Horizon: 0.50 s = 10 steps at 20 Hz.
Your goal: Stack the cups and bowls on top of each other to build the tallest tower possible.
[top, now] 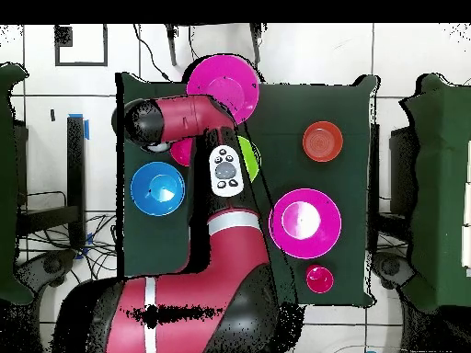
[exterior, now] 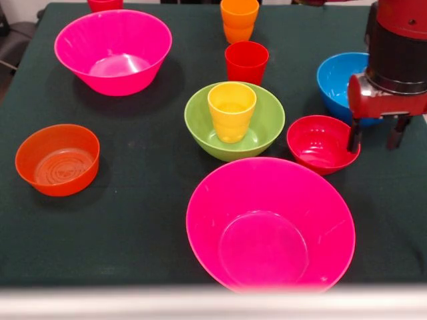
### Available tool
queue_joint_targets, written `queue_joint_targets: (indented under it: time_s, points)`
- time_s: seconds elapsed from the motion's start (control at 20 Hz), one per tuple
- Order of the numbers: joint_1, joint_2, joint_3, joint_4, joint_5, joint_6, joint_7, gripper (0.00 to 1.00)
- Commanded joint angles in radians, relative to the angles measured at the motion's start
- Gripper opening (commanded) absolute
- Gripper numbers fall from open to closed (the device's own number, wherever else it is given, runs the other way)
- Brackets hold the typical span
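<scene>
Gripper (exterior: 376,137) is seen in the front view at about three o'clock, hanging from the red and black arm (exterior: 398,60), with its two dark fingers (exterior: 354,137) spread apart and empty; the inner one stands at the rim of the small red bowl (exterior: 321,143), though contact cannot be judged. At the centre a yellow cup (exterior: 231,111) is seated upright inside the lime-green bowl (exterior: 234,121), and the small red bowl rests on the dark table (exterior: 133,220) just beside the green one, at its three o'clock, not piled on anything. A red cup (exterior: 246,62) stands at twelve o'clock of the green bowl, and orange cups (exterior: 239,20), nested one in another, are placed beyond it. The blue bowl (exterior: 341,83) is partly covered by the arm at two o'clock. One large pink bowl (exterior: 113,51) is found at ten o'clock, a second large pink bowl (exterior: 269,223) at six o'clock, and the translucent orange bowl (exterior: 57,159) at nine o'clock, well apart from the rest. In the overhead view the arm (top: 198,119) is laid across the table's middle, so that the gripper is hidden and only a sliver of the lime-green bowl (top: 250,156) is shown. The blue bowl (top: 157,187) is seen at nine o'clock, the pink bowls at twelve (top: 224,85) and four o'clock (top: 304,222), and the orange bowl (top: 323,141) at two o'clock.
</scene>
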Motion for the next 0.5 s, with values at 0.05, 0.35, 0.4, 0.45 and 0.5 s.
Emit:
queue_joint_targets:
  time_s: [0.05, 0.35, 0.4, 0.45, 0.5]
  points:
    - [0.027, 0.046, 0.021, -0.082, 0.003, 0.059, 0.069, 1.0]
    - [0.029, 0.084, -0.033, -0.062, -0.061, -0.046, 0.061, 1.0]
    - [0.031, 0.073, -0.046, -0.036, -0.071, -0.065, 0.066, 1.0]
    - [0.034, 0.078, -0.056, -0.042, -0.079, -0.068, 0.066, 1.0]
    - [0.037, 0.063, -0.065, -0.017, -0.085, -0.077, 0.066, 1.0]
